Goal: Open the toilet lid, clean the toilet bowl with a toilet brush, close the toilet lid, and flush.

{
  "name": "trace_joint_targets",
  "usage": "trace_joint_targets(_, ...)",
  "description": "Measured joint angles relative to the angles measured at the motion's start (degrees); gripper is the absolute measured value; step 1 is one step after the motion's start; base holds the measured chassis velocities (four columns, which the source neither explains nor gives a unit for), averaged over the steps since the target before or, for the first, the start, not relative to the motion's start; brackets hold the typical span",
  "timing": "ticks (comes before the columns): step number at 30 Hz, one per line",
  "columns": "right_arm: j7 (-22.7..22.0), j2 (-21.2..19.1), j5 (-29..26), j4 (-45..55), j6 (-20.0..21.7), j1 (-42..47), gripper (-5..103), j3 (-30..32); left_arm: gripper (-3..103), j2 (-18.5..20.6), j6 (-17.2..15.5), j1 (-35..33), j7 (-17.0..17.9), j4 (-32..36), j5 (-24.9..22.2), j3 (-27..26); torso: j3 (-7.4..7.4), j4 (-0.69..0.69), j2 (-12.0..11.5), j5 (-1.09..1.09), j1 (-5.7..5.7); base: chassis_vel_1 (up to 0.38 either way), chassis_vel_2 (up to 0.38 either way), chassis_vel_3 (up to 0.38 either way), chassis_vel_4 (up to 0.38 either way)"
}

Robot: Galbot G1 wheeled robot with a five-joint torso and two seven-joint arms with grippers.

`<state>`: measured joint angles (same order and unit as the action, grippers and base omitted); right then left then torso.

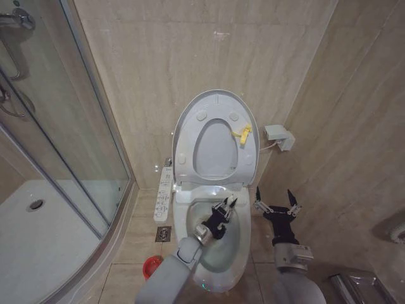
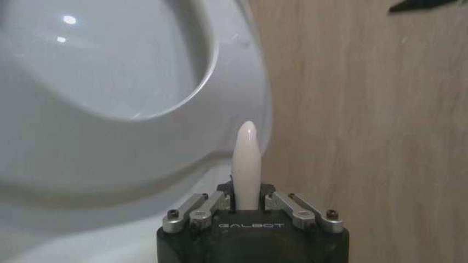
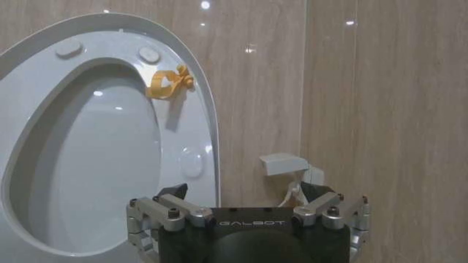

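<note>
**Lid up, brush in the bowl: cleaning under way**

In the centre of the head view the toilet lid (image 1: 217, 104) stands raised against the wall with the seat ring (image 1: 190, 152) folded up in front of it, a yellow loop tag (image 1: 242, 134) at its right edge. So the opening step looks done.

Just below centre, the left gripper (image 1: 225, 205) reaches over the toilet bowl (image 1: 243, 244), which lies open at lower centre. In the left wrist view its jaws are clenched on the white handle of the toilet brush (image 2: 246, 164), which rises from between the fingers at the frame's lower middle; the bristle head is hidden. The red cup holder (image 1: 150, 266) sits on the floor at the lower left of the bowl, well apart from the gripper.

The right gripper (image 1: 277, 203) hovers right of the bowl, jaws spread and holding nothing.

Judging from this, the scrubbing is in hand. Returning the brush, closing the lid and flushing at the side button panel (image 1: 164, 193) are not yet done.
</note>
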<state>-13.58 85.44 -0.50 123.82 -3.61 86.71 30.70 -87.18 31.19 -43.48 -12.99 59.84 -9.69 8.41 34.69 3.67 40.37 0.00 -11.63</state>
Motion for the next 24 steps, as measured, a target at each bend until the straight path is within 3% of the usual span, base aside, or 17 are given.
trace_joint_targets(6,0.0,0.0,0.0,0.0,0.0,0.0,100,0.0,20,1.37,0.74,0.04,0.78,2.27,1.53,-1.45,0.0,-0.01,0.0,0.01,0.0,0.0,0.0,0.0,0.0)
trace_joint_targets(12,0.0,0.0,0.0,0.0,0.0,0.0,100,0.0,20,-0.01,0.27,-2.27,3.5,10.19,1.47,-1.01,0.0,0.02,0.0,0.0,0.0,0.0,0.0,0.0,0.0)
trace_joint_targets(18,0.0,0.0,0.0,0.0,0.0,0.0,100,0.0,20,-0.38,-0.61,-5.61,3.89,16.98,3.06,1.67,0.0,0.0,0.0,0.01,0.0,0.0,0.0,0.0,0.0)
trace_joint_targets(24,0.0,0.0,0.0,0.0,0.0,0.0,100,0.0,20,-0.34,-0.66,-6.46,3.8,17.71,3.7,2.87,0.0,0.0,0.0,0.01,0.0,0.0,0.0,0.0,0.0)
